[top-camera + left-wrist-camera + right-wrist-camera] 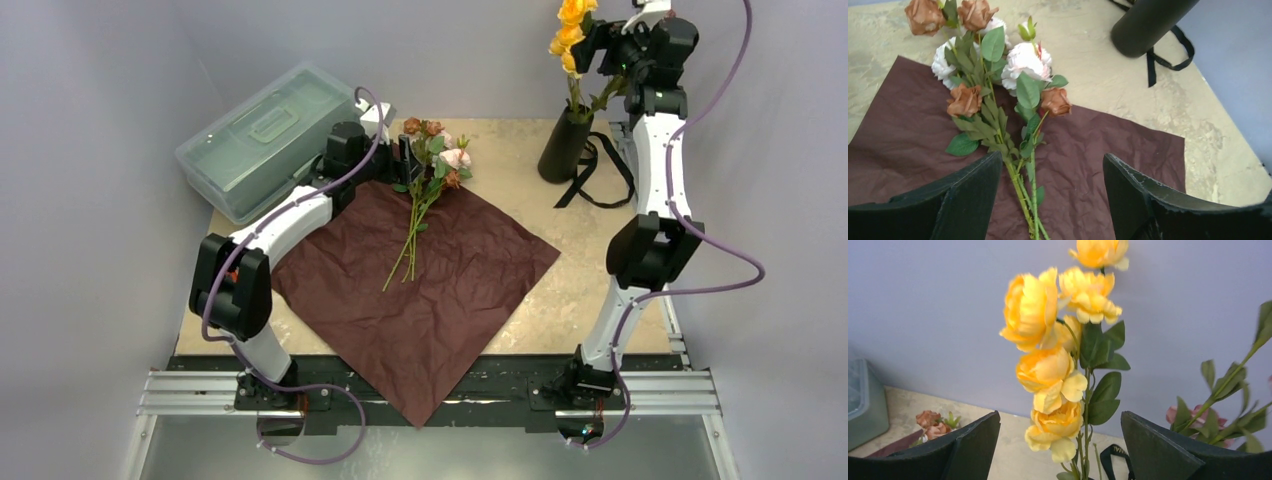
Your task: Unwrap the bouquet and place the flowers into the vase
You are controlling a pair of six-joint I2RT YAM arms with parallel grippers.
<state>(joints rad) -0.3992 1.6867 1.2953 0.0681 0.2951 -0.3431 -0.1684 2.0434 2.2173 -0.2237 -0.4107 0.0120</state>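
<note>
The bouquet is undone: its dark maroon paper (440, 290) lies flat on the table, and a bunch of pink, cream and dusky-red flowers (432, 160) rests on it, stems pointing toward the arms. My left gripper (404, 160) is open over that bunch. In the left wrist view the green stems (1023, 192) run between the fingers (973, 192), close to the left one and not pinched. The black vase (565, 148) stands at the back right with yellow flowers (570, 35) in it. High beside those blooms my right gripper (600, 45) is open. Its fingers point at the yellow flowers (1055, 375) without touching them.
A black ribbon (600, 180) lies on the table beside the vase. A translucent green-grey lidded box (265, 135) sits at the back left, behind my left arm. A leafy stem with a pink bloom (1220, 390) shows at the right of the right wrist view.
</note>
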